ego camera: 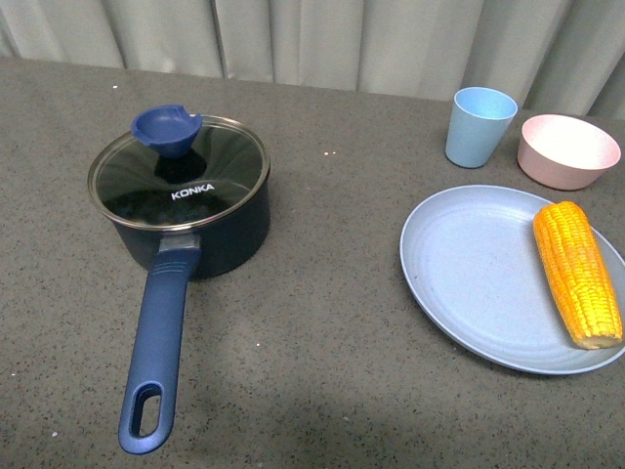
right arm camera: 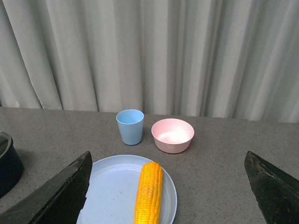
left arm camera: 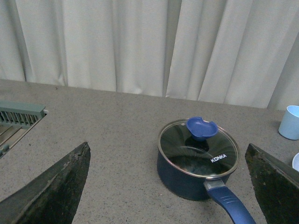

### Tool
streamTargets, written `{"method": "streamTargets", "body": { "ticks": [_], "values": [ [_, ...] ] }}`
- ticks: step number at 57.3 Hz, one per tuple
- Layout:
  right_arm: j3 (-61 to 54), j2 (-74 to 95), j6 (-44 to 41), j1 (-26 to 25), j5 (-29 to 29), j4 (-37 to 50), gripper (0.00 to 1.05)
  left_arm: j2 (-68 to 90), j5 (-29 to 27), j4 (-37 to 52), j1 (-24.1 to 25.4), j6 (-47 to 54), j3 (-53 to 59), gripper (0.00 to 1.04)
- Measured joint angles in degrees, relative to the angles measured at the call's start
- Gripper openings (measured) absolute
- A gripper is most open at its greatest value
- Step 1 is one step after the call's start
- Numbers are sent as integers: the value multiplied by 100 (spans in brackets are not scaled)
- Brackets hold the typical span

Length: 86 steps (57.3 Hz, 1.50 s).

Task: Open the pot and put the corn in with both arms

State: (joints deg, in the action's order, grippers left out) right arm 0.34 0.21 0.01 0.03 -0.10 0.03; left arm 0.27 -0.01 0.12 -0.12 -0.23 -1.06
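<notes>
Neither arm shows in front view; wrist views only. Left gripper [left arm camera: 167, 145]: two dark scuffed fingers [left arm camera: 56, 186] spread wide, grasping nothing, held above the surface and aimed toward the pot. Right gripper [right arm camera: 167, 153]: same pose, fingers [right arm camera: 56, 196] spread wide, empty, aimed toward the plate and corn.

Grey speckled countertop [ego camera: 322, 293] runs back to a pale pleated curtain [ego camera: 293, 39] that closes off the room. Left wrist view catches a grey-green slatted grille [left arm camera: 21, 114] at the counter's left edge.

Dark navy saucepan [ego camera: 244, 230] sits on the left of the counter, with its long blue slotted handle [ego camera: 156, 342] pointing toward the robot. Glass lid marked KONKA [ego camera: 220, 166] is seated on it, with a blue scoop-shaped knob [ego camera: 166, 129] on top.

Light blue round plate [ego camera: 469, 283] sits on the right, well apart from the pot. Yellow-orange corn cob [ego camera: 576, 274] lies on the plate's right side. Pink bowl [ego camera: 566, 166] and light blue cup [ego camera: 480, 127] stand side by side just behind the plate, both upright.
</notes>
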Motion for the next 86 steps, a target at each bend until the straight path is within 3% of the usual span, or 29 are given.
{"method": "streamTargets", "body": {
  "ticks": [86],
  "values": [
    [0,0,0,0,0,0,95,0,0,0,0,-2,0,98]
  ]
}}
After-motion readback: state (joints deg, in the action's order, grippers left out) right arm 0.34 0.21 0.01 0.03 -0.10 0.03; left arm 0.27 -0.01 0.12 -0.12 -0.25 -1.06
